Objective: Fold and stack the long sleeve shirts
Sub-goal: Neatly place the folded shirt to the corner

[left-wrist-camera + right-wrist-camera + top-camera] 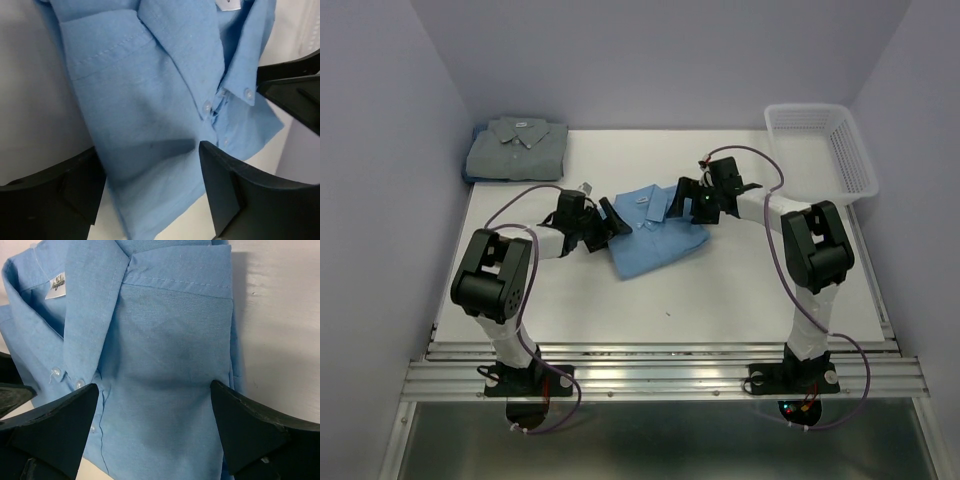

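- grey-green shirt [517, 146]: upper left of the top view, folded with the collar up, in the far corner of the desk [720, 290]. I take it for the base of the stack. It sits hard against the corner, so a second shirt brought in low could shove or ruck it.
- left fingers [611, 221]: spread wide at the left side of the sky-blue shirt [658, 238]. The wrist view shows cloth spanning the gap. I cannot tell whether the tips touch it. If they close shallow they catch only the top layer, and the fold peels open on the lift.
- sky-blue shirt: centre of the frame, folded and lying askew on the desk, well apart from the grey-green one. If it is held at two points and the arms rise unevenly, the middle may sag and the tucked layers slide out.
- right fingers [682, 197]: also spread wide, over the collar end and holding nothing. The other arm's fingers show at the edge of each wrist view, so the two sets are near each other and could clash if both close inward.
- mesh basket [820, 150]: upper right, well apart from the shirts. Only the right arm's swing or its cable seems likely to reach it.
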You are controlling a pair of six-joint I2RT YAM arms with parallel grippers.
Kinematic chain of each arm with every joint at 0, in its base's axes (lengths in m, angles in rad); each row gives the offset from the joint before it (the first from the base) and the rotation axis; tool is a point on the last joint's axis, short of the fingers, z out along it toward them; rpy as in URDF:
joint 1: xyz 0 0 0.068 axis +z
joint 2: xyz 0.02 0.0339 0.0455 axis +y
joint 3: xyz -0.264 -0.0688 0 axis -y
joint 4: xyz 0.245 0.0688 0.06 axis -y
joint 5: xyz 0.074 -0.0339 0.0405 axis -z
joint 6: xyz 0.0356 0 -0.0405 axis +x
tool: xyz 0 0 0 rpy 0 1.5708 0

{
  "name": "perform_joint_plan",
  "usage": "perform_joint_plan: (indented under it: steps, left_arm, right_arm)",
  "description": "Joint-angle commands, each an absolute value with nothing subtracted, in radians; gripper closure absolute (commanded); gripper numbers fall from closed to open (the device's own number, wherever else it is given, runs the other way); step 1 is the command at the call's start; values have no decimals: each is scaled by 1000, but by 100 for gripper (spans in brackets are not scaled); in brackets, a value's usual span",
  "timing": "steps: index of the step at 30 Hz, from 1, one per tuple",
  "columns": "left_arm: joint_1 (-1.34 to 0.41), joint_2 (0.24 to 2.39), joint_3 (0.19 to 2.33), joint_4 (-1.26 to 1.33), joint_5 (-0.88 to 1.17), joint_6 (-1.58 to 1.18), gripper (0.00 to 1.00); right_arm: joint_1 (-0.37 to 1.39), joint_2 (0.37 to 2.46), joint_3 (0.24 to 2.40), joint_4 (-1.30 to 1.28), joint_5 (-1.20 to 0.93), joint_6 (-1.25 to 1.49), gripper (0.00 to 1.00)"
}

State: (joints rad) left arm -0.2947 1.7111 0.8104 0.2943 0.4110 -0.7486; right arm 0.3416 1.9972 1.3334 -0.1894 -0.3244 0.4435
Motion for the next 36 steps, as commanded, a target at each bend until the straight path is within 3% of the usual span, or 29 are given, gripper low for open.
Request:
perform_joint_plan:
  steps: [1, 4, 5, 8, 11, 18, 24, 27, 36]
  left_arm:
    - [-339, 1778, 841, 275, 402, -724, 22]
    - [-362, 1789, 854, 272, 376, -727, 48]
    - [-364, 1793, 873, 267, 352, -727, 67]
    - [-364, 1812, 942, 192, 278, -677, 100]
    - [-364, 1835, 1142, 65, 213, -518, 100]
    - [-339, 1942, 1615, -299, 11, 44, 100]
    - [-258, 2178, 2183, -685, -34, 314, 100]
    - [-229, 2242, 2342, -742, -102, 366, 100]
    - [-80, 2194, 2349, -658, -156, 465, 100]
  right_arm:
    - [321, 2029, 1299, -238, -225, 454, 0]
    - [321, 2019, 1299, -235, -235, 454, 0]
    - [321, 2014, 1298, -236, -238, 451, 0]
    - [321, 1984, 1286, -236, -235, 430, 0]
    - [321, 1919, 1264, -236, -229, 385, 0]
    - [321, 1725, 1221, -244, 24, 253, 0]
    - [321, 1703, 1224, -253, 98, 241, 0]
    - [321, 1700, 1223, -255, 110, 242, 0]
    - [321, 1695, 1224, -258, 158, 233, 0]
